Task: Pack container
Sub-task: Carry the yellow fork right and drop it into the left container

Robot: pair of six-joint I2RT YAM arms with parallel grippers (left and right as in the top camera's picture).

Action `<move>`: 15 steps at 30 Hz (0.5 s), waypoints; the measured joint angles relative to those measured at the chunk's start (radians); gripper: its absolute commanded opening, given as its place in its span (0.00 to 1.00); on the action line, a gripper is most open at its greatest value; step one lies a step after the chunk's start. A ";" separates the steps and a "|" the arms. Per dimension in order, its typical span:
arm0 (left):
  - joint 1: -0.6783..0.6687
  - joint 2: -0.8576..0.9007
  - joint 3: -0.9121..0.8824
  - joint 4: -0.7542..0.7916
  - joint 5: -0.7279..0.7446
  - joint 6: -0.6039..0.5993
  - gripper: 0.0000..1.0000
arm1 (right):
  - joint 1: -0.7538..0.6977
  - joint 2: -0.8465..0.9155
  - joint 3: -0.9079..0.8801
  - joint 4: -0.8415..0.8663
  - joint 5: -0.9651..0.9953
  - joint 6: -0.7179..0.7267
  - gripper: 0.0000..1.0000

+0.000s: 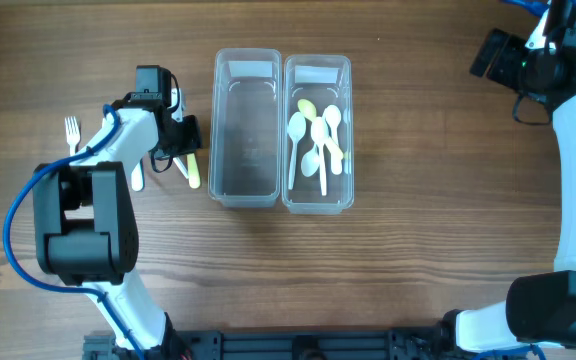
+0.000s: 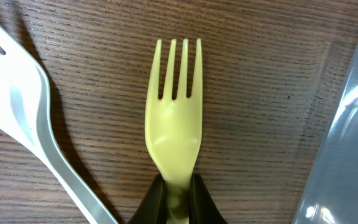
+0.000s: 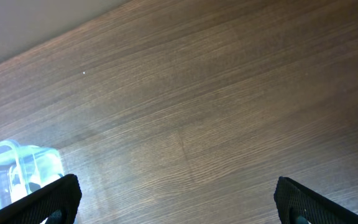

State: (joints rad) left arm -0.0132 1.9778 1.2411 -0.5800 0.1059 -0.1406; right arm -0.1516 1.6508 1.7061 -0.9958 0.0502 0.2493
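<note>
Two clear plastic containers stand side by side at the table's middle. The left container (image 1: 246,128) is empty; its wall shows in the left wrist view (image 2: 347,124). The right container (image 1: 318,190) holds several white and yellow spoons (image 1: 314,140). My left gripper (image 1: 181,143) is shut on the handle of a yellow fork (image 2: 174,118), which lies on the wood just left of the empty container (image 1: 193,172). A white fork (image 2: 23,118) lies beside it. My right gripper (image 3: 176,202) is open and empty, held high at the far right (image 1: 488,52).
A small white fork (image 1: 71,130) lies on the table left of my left arm. A white utensil handle (image 1: 137,178) pokes out below the left arm. A corner of a container shows in the right wrist view (image 3: 17,171).
</note>
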 measured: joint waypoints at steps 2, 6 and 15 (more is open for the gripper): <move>0.000 0.000 0.002 -0.002 0.000 0.000 0.04 | 0.000 0.000 0.000 0.000 0.000 0.000 1.00; 0.000 -0.003 0.020 -0.058 -0.012 0.000 0.04 | 0.000 0.000 0.000 0.000 0.000 0.000 1.00; -0.032 -0.261 0.163 -0.217 -0.060 -0.014 0.04 | 0.000 0.000 0.000 0.000 0.000 0.000 1.00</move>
State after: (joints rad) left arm -0.0456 1.7172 1.4040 -0.7971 0.0456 -0.1543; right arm -0.1513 1.6508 1.7061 -0.9962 0.0502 0.2493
